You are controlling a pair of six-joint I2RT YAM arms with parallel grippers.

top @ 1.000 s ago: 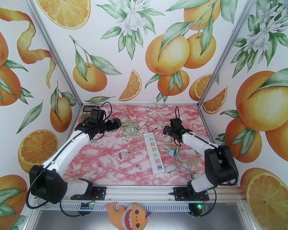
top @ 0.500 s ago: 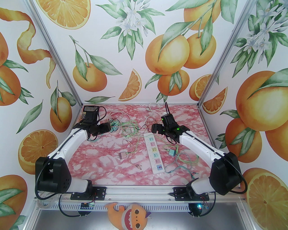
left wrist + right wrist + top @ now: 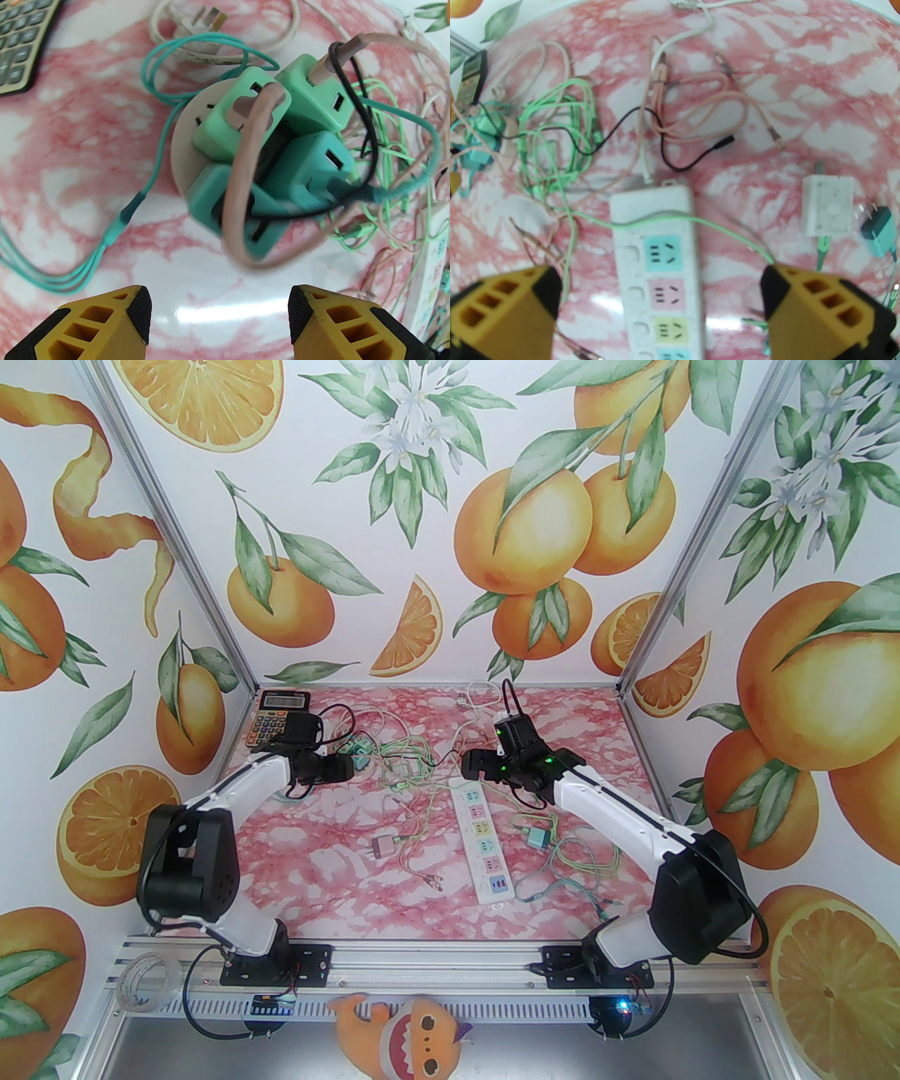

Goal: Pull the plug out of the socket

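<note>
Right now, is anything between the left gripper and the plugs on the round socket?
Yes. A pink cable loops across the nearest teal plug, and a thin black wire crosses it too, both facing the open left gripper.

Wide-apart jaws flank the white power strip, green cable crossing it.

You've got a calculator sitting at 10 o'clock on the pink marble table. There's a clear tape roll down at 7 on the rail, and an orange toothy plush toy at 6.
</note>
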